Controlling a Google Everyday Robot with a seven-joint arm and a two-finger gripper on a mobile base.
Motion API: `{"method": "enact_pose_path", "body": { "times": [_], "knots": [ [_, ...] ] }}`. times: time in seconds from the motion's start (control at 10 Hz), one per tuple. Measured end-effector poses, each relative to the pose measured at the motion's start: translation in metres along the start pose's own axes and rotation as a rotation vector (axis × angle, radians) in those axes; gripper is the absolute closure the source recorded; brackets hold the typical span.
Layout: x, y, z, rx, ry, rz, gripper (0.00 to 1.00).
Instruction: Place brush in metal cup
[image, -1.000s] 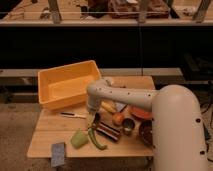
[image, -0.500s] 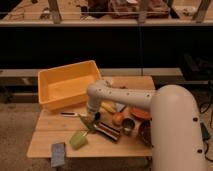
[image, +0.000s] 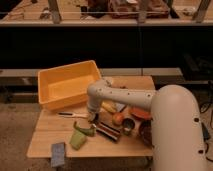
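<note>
A slim brush (image: 73, 115) lies nearly level on the wooden desk (image: 45, 142), left of the frame's centre. Its thin handle points to the left and its right end runs up to the end effector (image: 92, 118). The end effector hangs low over the desk at that end of the brush, below the front right corner of a large yellow-orange bin (image: 66, 86). Whether it is open, closed or gripping the brush cannot be told.

The small shiny metal cup (image: 128, 126) stands upright on the desk to the right, well apart from the brush. Between the two lies a flat dark block with reddish stripes (image: 108, 131). An orange fruit (image: 118, 119) sits just up and left of the cup. An orange bowl (image: 140, 113) is above the cup, and a dark maroon bowl (image: 145, 133) is to its right, partly hidden by the robot's pale body (image: 177, 130).

Below the end effector lie a curved dark green piece (image: 84, 131) and a pale green piece (image: 77, 141). A grey-blue sponge (image: 58, 153) rests at the lower left edge of the desk.
</note>
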Motion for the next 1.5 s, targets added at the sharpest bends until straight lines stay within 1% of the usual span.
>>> {"method": "enact_pose_path", "body": {
  "times": [0.1, 0.3, 0.6, 0.7, 0.8, 0.9, 1.1, 1.2, 1.5],
  "knots": [
    [-0.001, -0.001, -0.003, 0.006, -0.012, 0.003, 0.84],
    [0.0, -0.004, -0.02, 0.025, -0.053, 0.009, 0.84],
    [0.01, -0.013, -0.063, 0.055, -0.19, 0.02, 0.84],
    [0.011, -0.014, -0.071, 0.061, -0.208, 0.012, 0.84],
    [0.014, -0.015, -0.08, 0.063, -0.209, 0.0, 0.84],
    [0.015, -0.016, -0.09, 0.058, -0.195, -0.036, 0.84],
    [0.014, -0.016, -0.096, 0.048, -0.184, -0.073, 0.84],
    [0.018, -0.017, -0.103, 0.039, -0.184, -0.09, 0.84],
    [0.036, -0.019, -0.115, 0.025, -0.184, -0.107, 0.84]
  ]
}}
